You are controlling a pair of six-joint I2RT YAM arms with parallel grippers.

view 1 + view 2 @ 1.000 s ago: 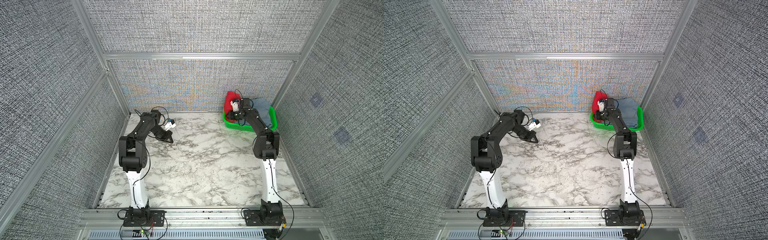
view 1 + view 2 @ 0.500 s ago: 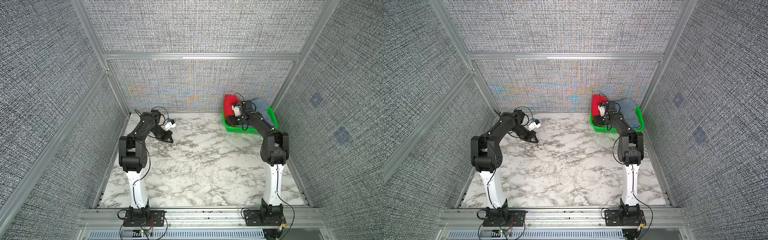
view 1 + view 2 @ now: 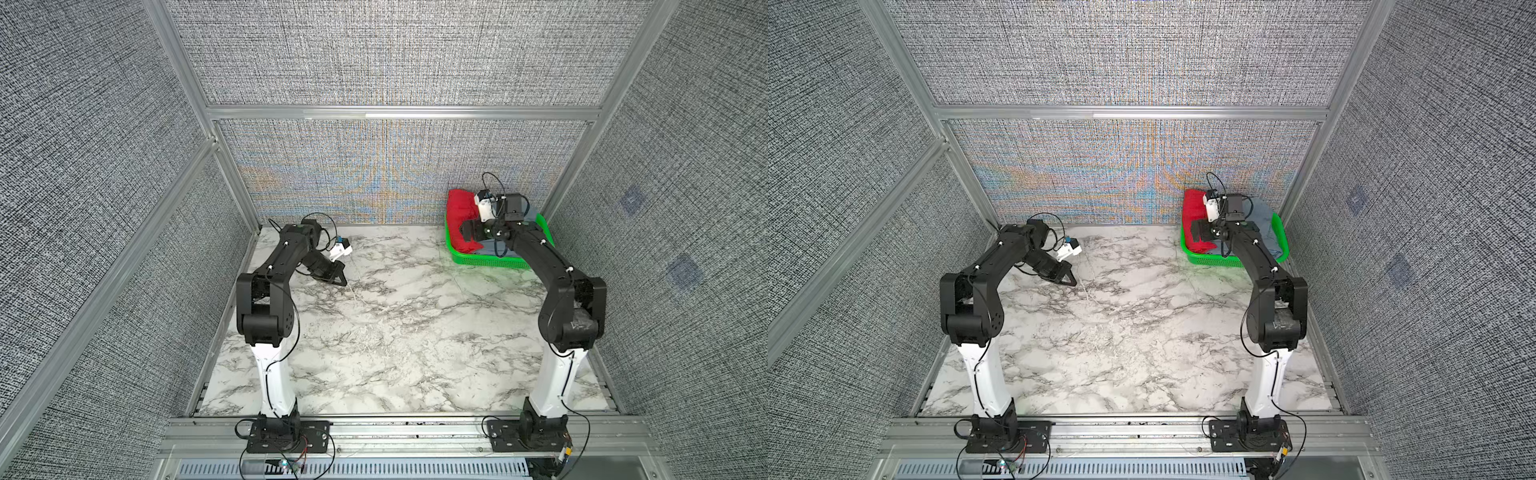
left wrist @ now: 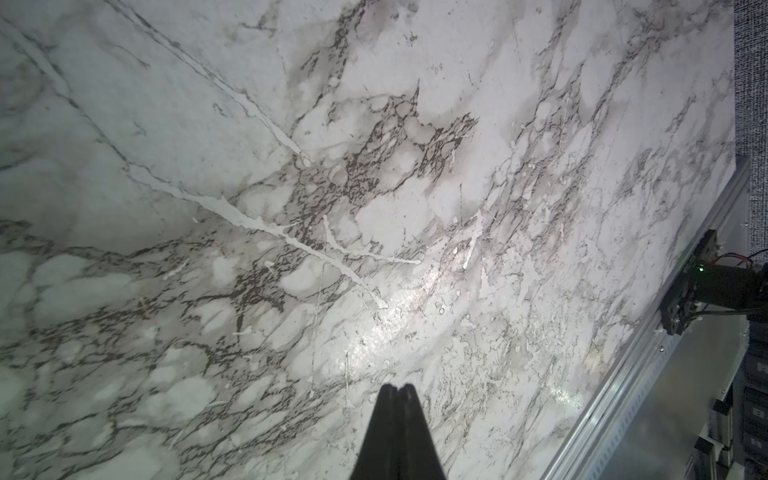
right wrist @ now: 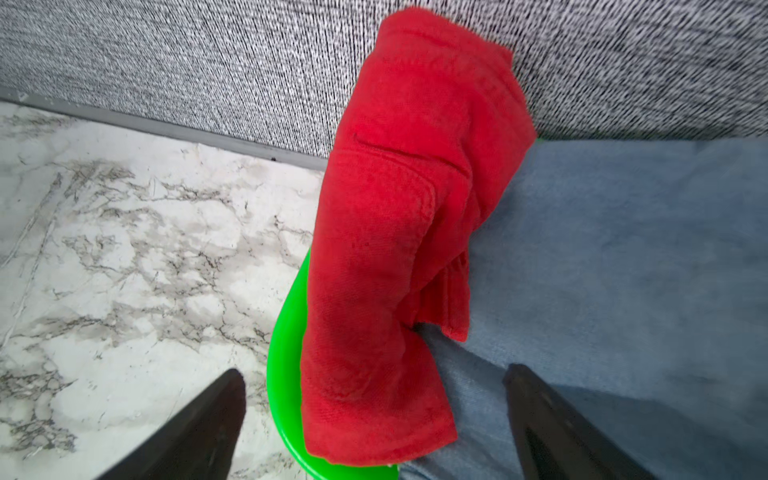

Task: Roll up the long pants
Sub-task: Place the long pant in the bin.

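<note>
**Right pincer wide open over the red bundle, left pincer shut on nothing**

The long pants (image 5: 395,208) lie as a bright red bundle at the back right corner of the marble table (image 3: 395,332). They sit in the green basket (image 5: 286,353), draped over its rim on the side facing the table's middle, and their far end leans against the woven back wall. Part of the bundle rests on the folded blue-grey garment (image 5: 623,249), which fills the rest of the basket. Both top views show the red cloth (image 3: 459,203) (image 3: 1194,203) at that same end of the basket (image 3: 1208,259).

The right gripper (image 5: 376,372) hangs over the near end of the bundle with its jaws spread wide. One finger stands over the bare marble outside the basket and the other over the blue-grey garment, with the red cloth between them. In the right wrist view a gap shows between each fingertip and the red cloth, and the pincer grips nothing.

The left gripper (image 4: 398,388) is well apart from the basket, near the back left of the table (image 3: 343,282). Its fingertips are pressed together with nothing between them, pointing down at bare marble. The tips do not touch the surface.
</note>
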